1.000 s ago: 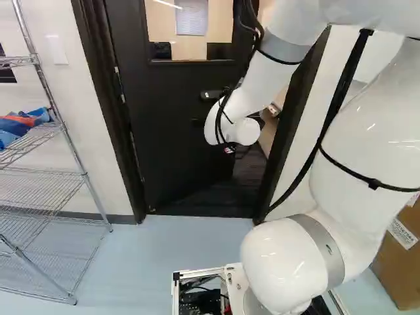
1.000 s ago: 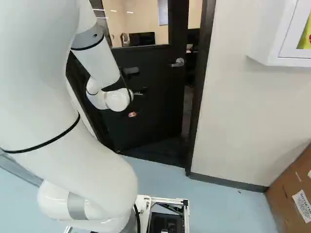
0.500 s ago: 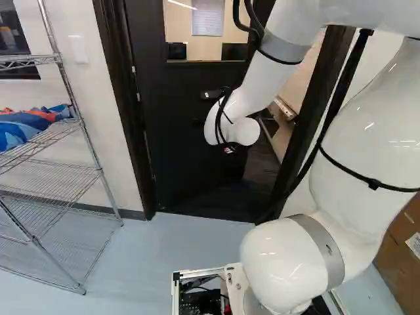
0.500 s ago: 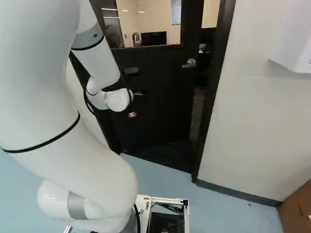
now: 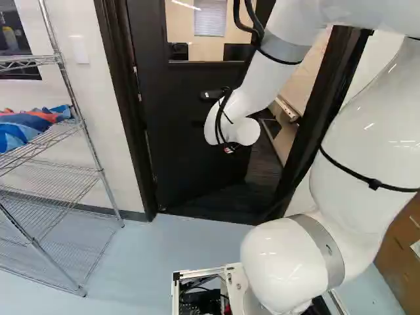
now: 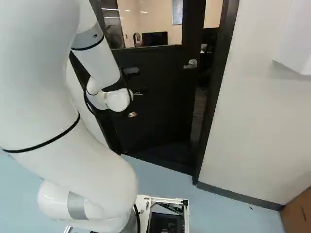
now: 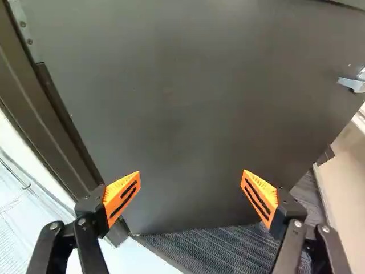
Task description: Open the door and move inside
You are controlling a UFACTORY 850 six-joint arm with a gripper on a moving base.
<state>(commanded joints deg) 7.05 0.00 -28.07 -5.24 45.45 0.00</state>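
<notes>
The black door (image 6: 160,97) stands ajar, swung inward, with a dark gap between its free edge and the frame on the handle side. Its silver lever handle (image 6: 191,64) shows in the right base view. My gripper (image 6: 138,92) is in front of the door's face, on the hinge side of the handle, mostly hidden by the wrist. In the wrist view the gripper (image 7: 191,188) has its orange-padded fingers wide apart with nothing between them. The door panel (image 7: 182,103) fills the space ahead, and the handle (image 7: 351,84) lies far off to one side. Contact with the door cannot be told.
Dark door frame posts (image 5: 321,111) flank the doorway. A wire shelf (image 5: 49,134) with a blue bundle stands at the left of the left base view. A white wall cabinet (image 6: 294,41) and a cardboard box (image 6: 297,213) are at the right of the right base view.
The base has turned to the left, shifting the scene rightward in both base views. The arm holds its pose against its lowest joint. The doorway gap beside the door looks wider in the left base view.
</notes>
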